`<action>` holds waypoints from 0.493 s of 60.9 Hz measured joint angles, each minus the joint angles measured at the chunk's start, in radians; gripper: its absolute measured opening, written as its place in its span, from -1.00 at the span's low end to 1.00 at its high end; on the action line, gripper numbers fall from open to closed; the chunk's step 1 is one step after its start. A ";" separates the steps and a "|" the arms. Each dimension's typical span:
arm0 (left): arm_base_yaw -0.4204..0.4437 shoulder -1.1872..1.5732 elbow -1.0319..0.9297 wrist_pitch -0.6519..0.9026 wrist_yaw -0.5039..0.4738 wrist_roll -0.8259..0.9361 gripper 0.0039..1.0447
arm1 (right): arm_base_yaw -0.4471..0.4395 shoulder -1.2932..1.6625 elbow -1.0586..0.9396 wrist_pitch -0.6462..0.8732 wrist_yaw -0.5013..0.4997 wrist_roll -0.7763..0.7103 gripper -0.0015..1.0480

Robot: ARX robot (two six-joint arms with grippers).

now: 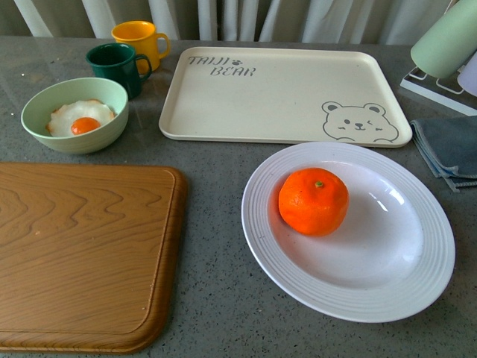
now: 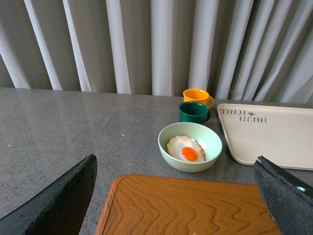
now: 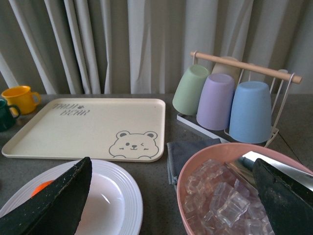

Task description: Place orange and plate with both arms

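The orange [image 1: 313,201] already lies in the plate [image 1: 417,291] on the table [image 1: 216,246], just in front of the tray [image 1: 283,89], so the placing looks done or nearly so. The left gripper [image 2: 176,166] and right gripper [image 3: 172,164] are wide open and empty. The orange is bright and round with a green stem dot; the plate is white, deep and ribbed at the rim.

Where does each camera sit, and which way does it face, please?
Front view: on the robot's body, looking down at the plate holding the orange, the cutting board and the bear tray; no arm shows.
Left wrist view: on the left wrist, facing the curtain over the green bowl and yellow mug; the spread left fingers frame it.
Right wrist view: on the right wrist, facing the cup rack and pink ice bowl; the spread right fingers frame it.
Shared: all three show the bear tray.
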 joint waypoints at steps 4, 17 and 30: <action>0.000 0.000 0.000 0.000 0.000 0.000 0.83 | 0.000 0.000 0.000 0.000 0.000 0.000 0.83; 0.000 0.000 0.000 0.000 0.000 0.000 0.83 | 0.060 0.202 0.132 -0.354 0.031 0.249 0.83; 0.000 0.000 0.000 0.000 0.000 0.000 0.83 | 0.185 0.260 0.186 -0.431 0.090 0.486 0.83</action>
